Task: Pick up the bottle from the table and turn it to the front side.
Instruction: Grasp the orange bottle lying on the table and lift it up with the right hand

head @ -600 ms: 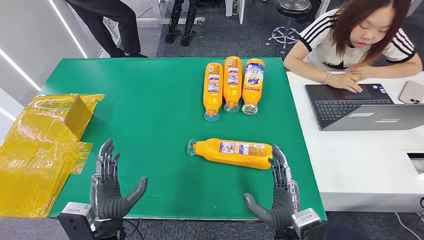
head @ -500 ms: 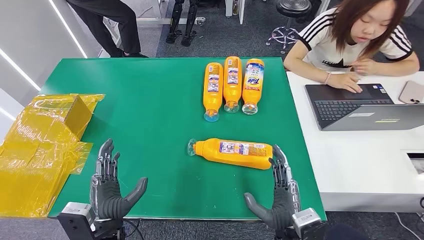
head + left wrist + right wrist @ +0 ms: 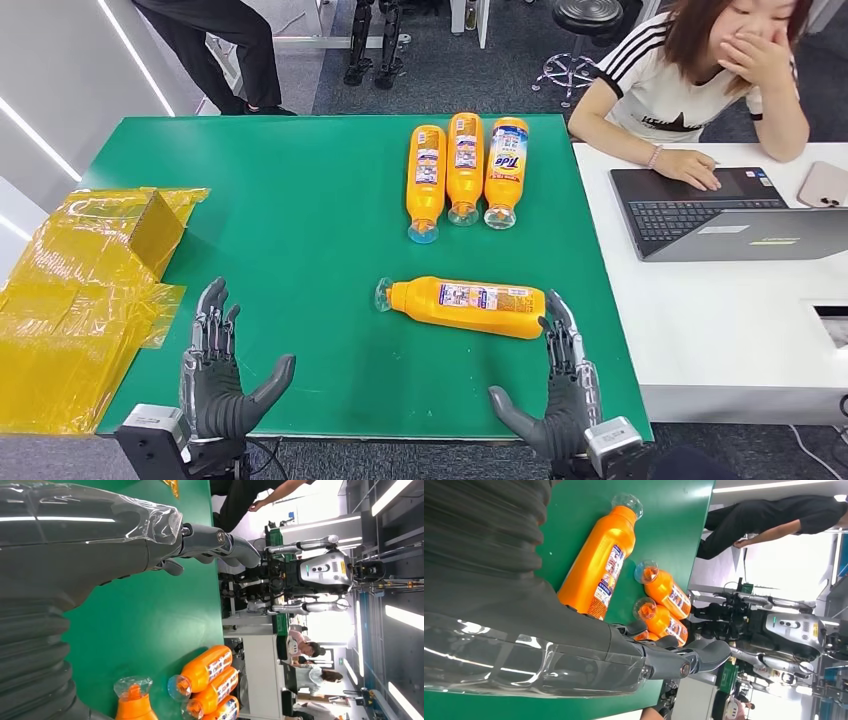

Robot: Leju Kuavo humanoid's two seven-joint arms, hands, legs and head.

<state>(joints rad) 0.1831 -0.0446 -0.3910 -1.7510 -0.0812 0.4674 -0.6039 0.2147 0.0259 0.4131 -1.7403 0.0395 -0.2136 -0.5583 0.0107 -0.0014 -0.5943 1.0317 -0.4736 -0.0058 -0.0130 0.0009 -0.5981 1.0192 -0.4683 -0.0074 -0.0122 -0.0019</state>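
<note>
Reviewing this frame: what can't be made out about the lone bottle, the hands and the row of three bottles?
- Lone bottle, right wrist view: its base end is hidden behind the right hand, so contact cannot be told.
- Same bottle, left wrist view: cut off by the picture's edge.
- Label print on the lone bottle: too small to read.
- Row of three bottles, right wrist view: partly hidden by the hand's fingers.
- Left hand, left wrist view: fingers mostly hidden behind its own cover.

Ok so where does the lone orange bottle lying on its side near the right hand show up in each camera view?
Head view: lone bottle lies across the green table, clear cap toward the robot's left, its base by the right hand.
Left wrist view: just its capped neck at the picture's edge.
Right wrist view: all but the bottle's base end, beside the grey hand.
Shared landmark: the row of three bottles.
</note>
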